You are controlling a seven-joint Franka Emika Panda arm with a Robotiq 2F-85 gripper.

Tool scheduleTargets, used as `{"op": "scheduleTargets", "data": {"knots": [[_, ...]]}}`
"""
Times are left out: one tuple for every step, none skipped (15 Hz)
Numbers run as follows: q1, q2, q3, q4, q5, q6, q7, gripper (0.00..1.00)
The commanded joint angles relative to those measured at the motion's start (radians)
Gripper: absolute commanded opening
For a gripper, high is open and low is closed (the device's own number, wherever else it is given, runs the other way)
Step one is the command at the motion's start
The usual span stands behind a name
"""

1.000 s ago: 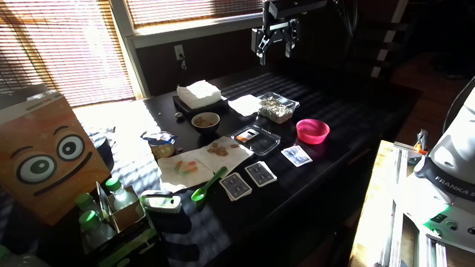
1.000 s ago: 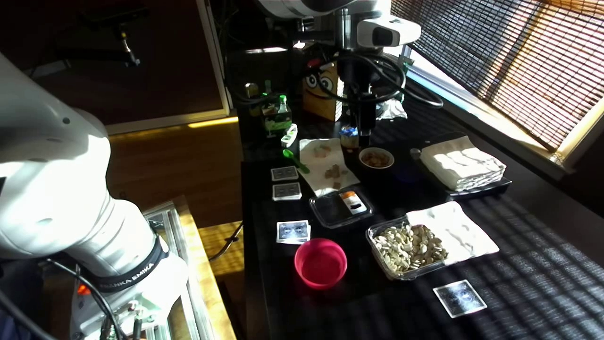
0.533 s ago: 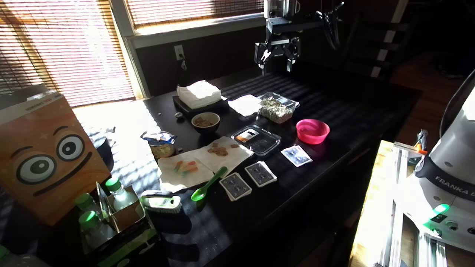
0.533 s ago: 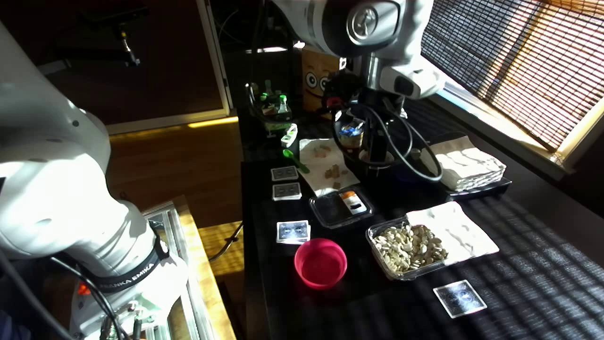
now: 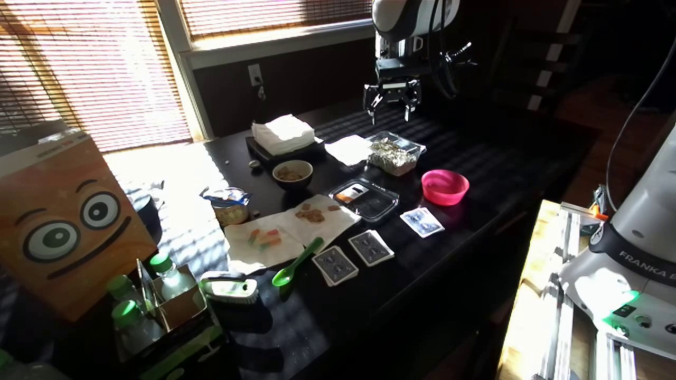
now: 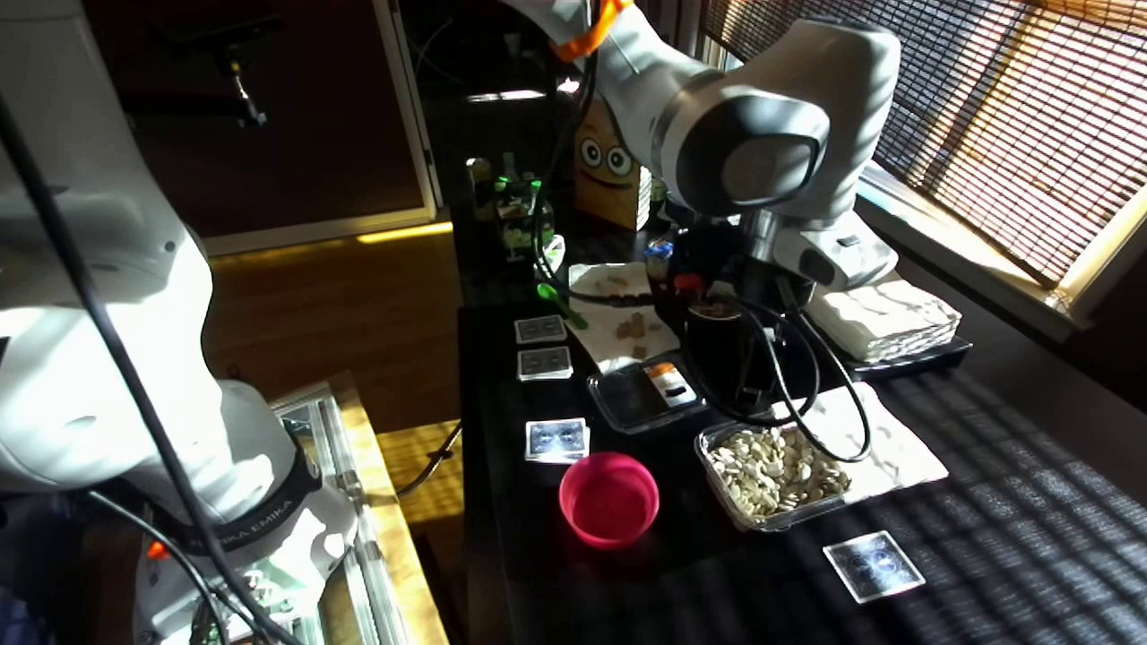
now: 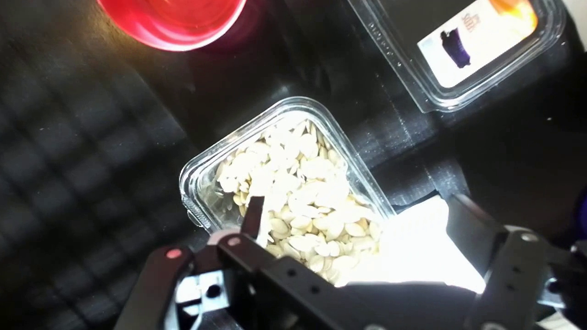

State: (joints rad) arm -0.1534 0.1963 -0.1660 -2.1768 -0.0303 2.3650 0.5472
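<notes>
Both jaws wide apart, lower and nearer the seed tub (image 7: 299, 104) than before.

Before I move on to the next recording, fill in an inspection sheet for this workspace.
Surface: dark table, striped with sunlight and shadow.
Job's things: clear container of pale seeds, nearest the fingers, with a visible gap to them.
Clutter: pink bowl, clear lid, playing cards, green spoon, brush, napkin stack, orange box with a face.
Fingers: spread apart; held item, nothing seen.
Cables: black cables loop down from the arm; in an exterior view they cross in front of the container; contact cannot be told.
Surroundings: window blinds, wall outlet.
</notes>
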Motion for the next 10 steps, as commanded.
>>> {"op": "scheduleTargets", "data": {"knots": [[0.008, 0.084, -0.036, 0.037, 0.014, 0.091, 0.038, 1.00], [0.006, 0.098, -0.044, 0.033, 0.027, 0.128, 0.043, 1.00], [0.004, 0.111, -0.049, 0.026, 0.041, 0.166, 0.047, 1.00], [0.000, 0.125, -0.050, 0.022, 0.065, 0.190, 0.041, 1.00], [-0.002, 0.136, -0.051, 0.017, 0.090, 0.208, 0.039, 1.00], [-0.005, 0.145, -0.049, 0.013, 0.120, 0.219, 0.031, 1.00], [-0.005, 0.159, -0.048, 0.011, 0.144, 0.227, 0.031, 1.00], [-0.003, 0.171, -0.050, 0.011, 0.163, 0.229, 0.036, 1.00], [-0.006, 0.183, -0.044, 0.010, 0.191, 0.228, 0.030, 1.00], [-0.002, 0.194, -0.049, 0.010, 0.202, 0.231, 0.038, 1.00]]}}
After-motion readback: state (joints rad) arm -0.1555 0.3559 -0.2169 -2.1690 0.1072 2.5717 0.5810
